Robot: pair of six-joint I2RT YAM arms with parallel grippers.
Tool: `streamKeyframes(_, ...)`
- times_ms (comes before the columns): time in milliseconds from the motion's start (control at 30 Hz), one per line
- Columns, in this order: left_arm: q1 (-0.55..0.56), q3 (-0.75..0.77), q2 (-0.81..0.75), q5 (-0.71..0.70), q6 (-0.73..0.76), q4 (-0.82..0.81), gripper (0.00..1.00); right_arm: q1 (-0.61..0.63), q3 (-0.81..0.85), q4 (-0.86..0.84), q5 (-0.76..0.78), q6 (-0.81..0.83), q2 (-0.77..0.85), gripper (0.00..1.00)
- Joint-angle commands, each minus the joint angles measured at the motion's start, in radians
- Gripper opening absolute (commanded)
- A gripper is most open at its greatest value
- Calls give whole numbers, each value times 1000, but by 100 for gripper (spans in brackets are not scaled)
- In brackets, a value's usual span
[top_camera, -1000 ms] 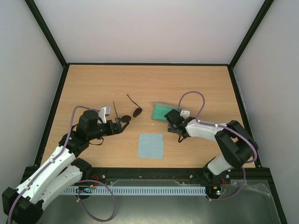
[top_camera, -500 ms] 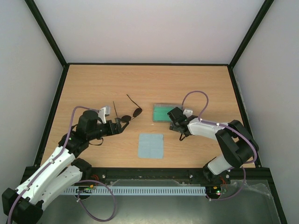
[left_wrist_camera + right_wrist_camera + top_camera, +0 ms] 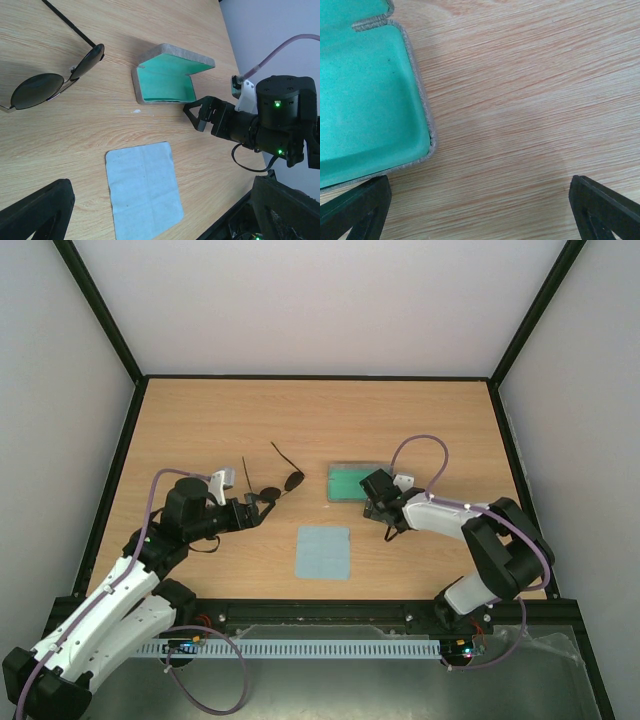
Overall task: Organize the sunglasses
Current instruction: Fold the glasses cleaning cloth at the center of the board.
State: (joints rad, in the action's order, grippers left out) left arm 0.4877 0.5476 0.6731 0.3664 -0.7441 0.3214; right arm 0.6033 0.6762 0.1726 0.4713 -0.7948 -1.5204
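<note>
Open case [image 3: 352, 481], sunglasses [image 3: 280, 487] loose left of it; left fingers [image 3: 35, 212] and right fingers [image 3: 200, 111] gape empty. Next, likely: left lifts the sunglasses carefully.

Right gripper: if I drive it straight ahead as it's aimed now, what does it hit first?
Probably bare table, just beside the corner of the open case; the open jaws of the right gripper frame only wood. One finger sits close below the case rim and might clip it; depth is unclear.

A wooden table [image 3: 200, 420] carries the sunglasses [image 3: 293, 481] near its centre. An open grey case [image 3: 348, 481] with green lining lies just right of them, and a light blue cloth [image 3: 323, 552] lies toward the near edge.
</note>
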Motion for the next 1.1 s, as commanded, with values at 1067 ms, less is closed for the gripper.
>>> streamKeyframes(1067,-5,195,58,-1,-25,303,100,-8,315,380,-617,-42,435,99)
